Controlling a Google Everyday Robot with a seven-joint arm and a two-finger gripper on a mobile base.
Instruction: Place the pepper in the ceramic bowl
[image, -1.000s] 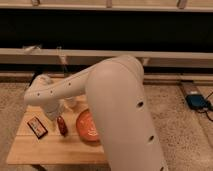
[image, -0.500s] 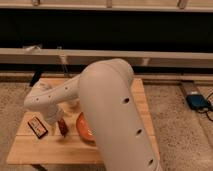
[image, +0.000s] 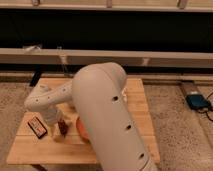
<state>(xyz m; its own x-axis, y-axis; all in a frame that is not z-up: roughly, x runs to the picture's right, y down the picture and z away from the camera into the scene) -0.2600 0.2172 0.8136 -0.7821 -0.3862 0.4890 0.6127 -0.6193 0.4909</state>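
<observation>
The small dark red pepper (image: 63, 128) lies on the wooden table (image: 135, 100) toward its front left. My gripper (image: 58, 122) hangs at the end of the pale arm, right over the pepper and touching or nearly touching it. The orange-red ceramic bowl (image: 80, 127) sits just right of the pepper. Only its left rim shows, because my large arm link covers the rest.
A flat orange-pink packet with a dark border (image: 37, 126) lies left of the pepper near the table's left edge. A thin clear object (image: 64, 64) stands at the table's back edge. A blue device (image: 197, 101) lies on the floor to the right. A dark wall with rails runs behind.
My arm has swung left and forward and now covers more of the bowl. The gripper has come down closer over the pepper. The pepper, packet and bowl have not moved.
</observation>
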